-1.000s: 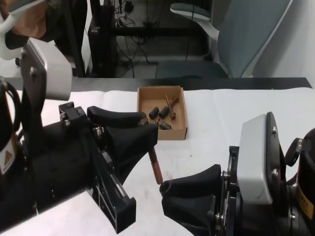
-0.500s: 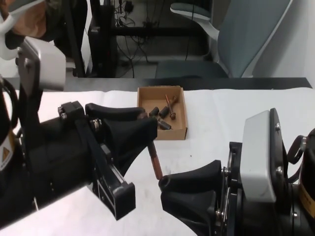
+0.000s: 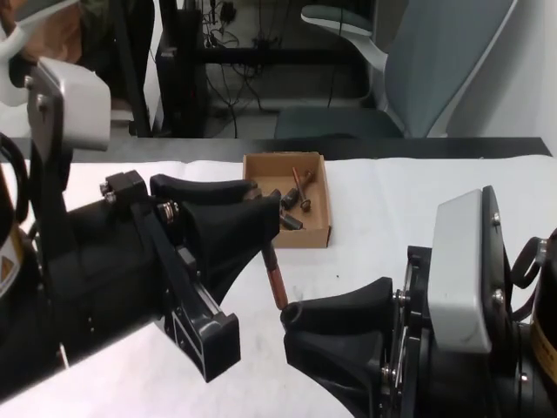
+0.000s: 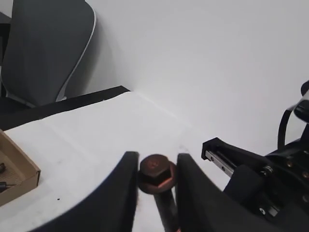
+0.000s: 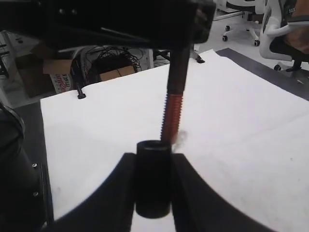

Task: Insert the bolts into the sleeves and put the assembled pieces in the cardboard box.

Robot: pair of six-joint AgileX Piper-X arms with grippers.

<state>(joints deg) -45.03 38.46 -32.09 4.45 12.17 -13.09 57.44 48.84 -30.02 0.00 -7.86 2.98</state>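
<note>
My left gripper point(image 3: 261, 228) is shut on a copper bolt point(image 3: 275, 283), which hangs threaded end down over the white bench. Its hex head point(image 4: 154, 170) sits between the fingers in the left wrist view. My right gripper point(image 3: 300, 318) is shut on a black sleeve point(image 5: 153, 176), held upright with its open mouth up. The bolt's threaded tip point(image 5: 171, 121) hangs just above and slightly behind the sleeve's mouth. The cardboard box point(image 3: 261, 165) stands farther back at the middle of the bench, holding several dark sleeves and a bolt.
Dark equipment stands beyond the white cover near its edge in the right wrist view. A grey office chair point(image 3: 435, 61) and cables are behind the bench. The white bench surface point(image 3: 418, 187) to the right of the box is open.
Both grippers have shifted slightly; the bolt's tip has come closer to the sleeve's mouth.
</note>
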